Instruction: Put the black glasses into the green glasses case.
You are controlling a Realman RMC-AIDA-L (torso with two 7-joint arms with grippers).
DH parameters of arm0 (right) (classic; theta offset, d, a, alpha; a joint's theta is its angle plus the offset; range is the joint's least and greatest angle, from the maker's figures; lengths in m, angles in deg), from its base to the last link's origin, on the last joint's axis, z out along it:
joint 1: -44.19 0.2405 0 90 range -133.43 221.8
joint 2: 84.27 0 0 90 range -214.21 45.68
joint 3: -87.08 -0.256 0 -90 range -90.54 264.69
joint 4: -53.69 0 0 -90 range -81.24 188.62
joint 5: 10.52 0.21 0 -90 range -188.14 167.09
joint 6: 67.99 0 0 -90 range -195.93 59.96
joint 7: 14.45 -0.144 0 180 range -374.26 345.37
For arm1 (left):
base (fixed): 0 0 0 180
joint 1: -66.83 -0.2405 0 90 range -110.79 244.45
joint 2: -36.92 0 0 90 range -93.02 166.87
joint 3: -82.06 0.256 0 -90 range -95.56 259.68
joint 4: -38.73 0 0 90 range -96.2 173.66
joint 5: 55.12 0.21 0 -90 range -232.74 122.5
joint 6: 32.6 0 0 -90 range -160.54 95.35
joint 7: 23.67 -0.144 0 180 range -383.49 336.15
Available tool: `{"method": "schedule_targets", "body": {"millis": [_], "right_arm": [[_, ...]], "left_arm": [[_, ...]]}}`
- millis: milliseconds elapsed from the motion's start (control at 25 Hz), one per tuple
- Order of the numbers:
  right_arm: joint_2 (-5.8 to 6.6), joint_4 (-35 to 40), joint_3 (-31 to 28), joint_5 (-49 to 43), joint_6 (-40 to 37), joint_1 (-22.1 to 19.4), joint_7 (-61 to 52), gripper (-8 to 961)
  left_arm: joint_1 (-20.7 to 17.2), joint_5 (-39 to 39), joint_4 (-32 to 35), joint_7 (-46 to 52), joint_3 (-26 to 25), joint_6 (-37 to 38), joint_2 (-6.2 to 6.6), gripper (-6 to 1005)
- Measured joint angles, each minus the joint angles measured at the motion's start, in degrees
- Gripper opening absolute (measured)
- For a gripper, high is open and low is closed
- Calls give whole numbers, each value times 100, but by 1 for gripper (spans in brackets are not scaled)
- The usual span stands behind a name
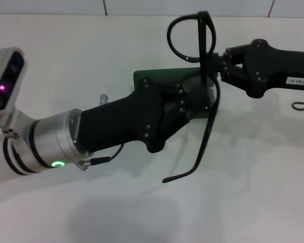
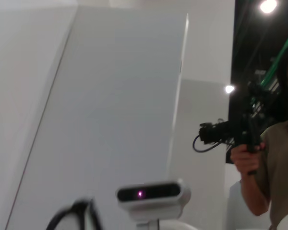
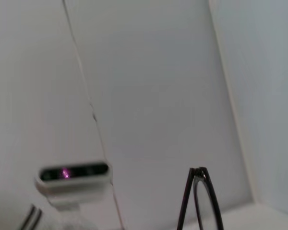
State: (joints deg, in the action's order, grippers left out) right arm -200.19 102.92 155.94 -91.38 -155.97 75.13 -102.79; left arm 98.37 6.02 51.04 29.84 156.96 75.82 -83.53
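The thin black-framed glasses are held up in the air above the dark green hard-shell glasses case, front frame standing on edge, one long slim temple arm hanging down and curving toward the near side of the white tabletop. They look light, springy and fragile: the lenses could smudge or scratch, and the hinges would bend under a hard squeeze. The safest hold is probably on the frame near a hinge or the bridge, not on a lens or far out on a temple. The loose temple will likely swing and catch on the case's rim unless it is folded or guided in.

The right gripper reaches in from the right and is pinched on the glasses at the bridge. The left gripper is held high above the case, covering most of it; its fingers are almost closed, but whether the case's lid is up cannot be told.
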Motion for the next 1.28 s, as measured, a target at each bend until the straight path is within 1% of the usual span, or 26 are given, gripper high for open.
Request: {"method": "schedule_targets", "body": {"millis": [160,360,480,600,680,760,840,880,960,1000,1040,1080,1120,1200,1280], "right_arm": [[4,-63,-4,183,-113,-21,104,51],[49,-56,-170,382,-412,-135,113,51],[48,-46,-519,406,-700,-196,116,50],[45,-117,-1111,565,-1154,-235,129,50],[38,-160,-1459,783,-1405,-251,219,50],[18,-200,-1554,1036,-1465,-253,394,50],[4,-387,-1487,1319,-1441,-179,682,50],[4,-387,-1487,1319,-1441,-179,682,50],[7,-1028,-1297,1440,-1296,210,1132,50],[11,-1161,-1232,1434,-1251,295,1183,50],[19,-1310,-1157,1427,-1193,392,1248,50],[29,-1482,-1028,1412,-1099,499,1346,50],[32,-1612,-912,1399,-1007,576,1455,49],[9,-1740,-669,1375,-808,639,1634,49],[-7,-1770,-417,1372,-665,659,1703,49]], "left_arm": [[-39,-27,-10,-41,102,-144,-10,40],[-150,-121,-15,-48,85,-132,-6,40],[-266,-275,-14,-85,79,-139,6,40],[-317,-330,-57,-151,113,-216,22,41],[-292,-271,-33,-152,181,-218,24,41],[-215,-192,34,-177,380,-212,25,41],[-102,-166,78,-242,640,-203,13,41],[-20,-165,90,-289,801,-198,2,41],[97,-223,93,-344,1003,-187,-21,41],[129,-275,97,-364,1065,-180,-26,41],[128,-375,101,-390,1124,-167,-32,41],[77,-688,107,-469,1318,-142,-34,41],[77,-688,107,-469,1318,-142,-34,41],[24,-1004,114,-521,1524,-129,-34,41],[-42,-1231,120,-552,1591,-129,-34,41]]}}
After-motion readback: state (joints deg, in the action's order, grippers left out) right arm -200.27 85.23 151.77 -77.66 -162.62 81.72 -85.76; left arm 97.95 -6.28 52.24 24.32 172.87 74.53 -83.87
